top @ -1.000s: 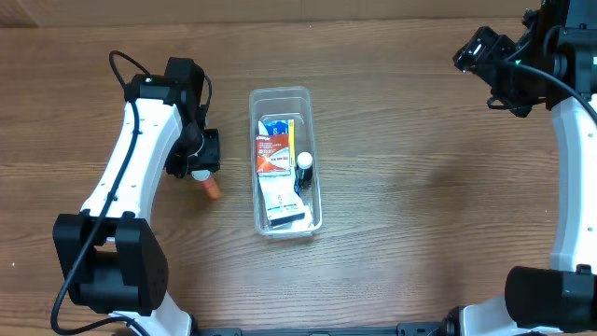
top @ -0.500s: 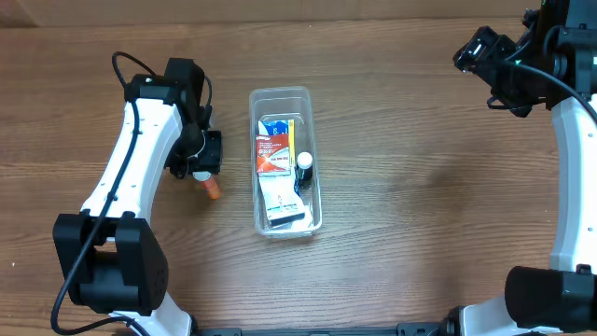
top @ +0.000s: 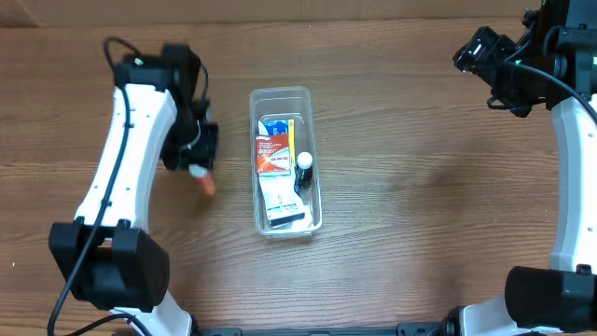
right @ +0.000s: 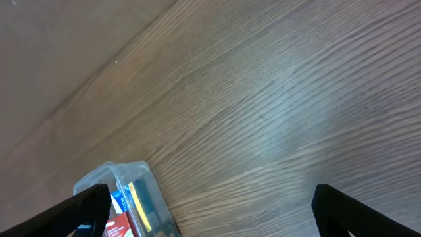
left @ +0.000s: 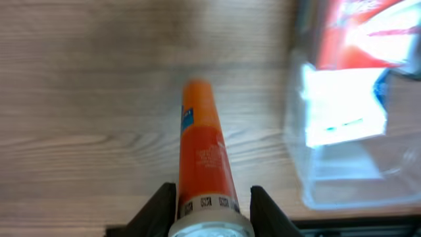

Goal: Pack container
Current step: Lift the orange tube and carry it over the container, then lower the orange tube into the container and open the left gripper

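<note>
Left gripper [left: 212, 197] pinches an orange tube [left: 202, 145] near its white end, just left of the container [top: 280, 92]. Container sits mid-table on the wood, lengthwise, with packets [top: 272, 154] and a small bottle [top: 304, 168] inside. Right gripper [right: 210, 194] is spread wide and empty, above the far right of the table [top: 420, 187].

I see a robotics lab bench, wood-grain table [top: 410, 205], two white robot arms [top: 126, 159] on black bases [top: 107, 271] at its edge
</note>
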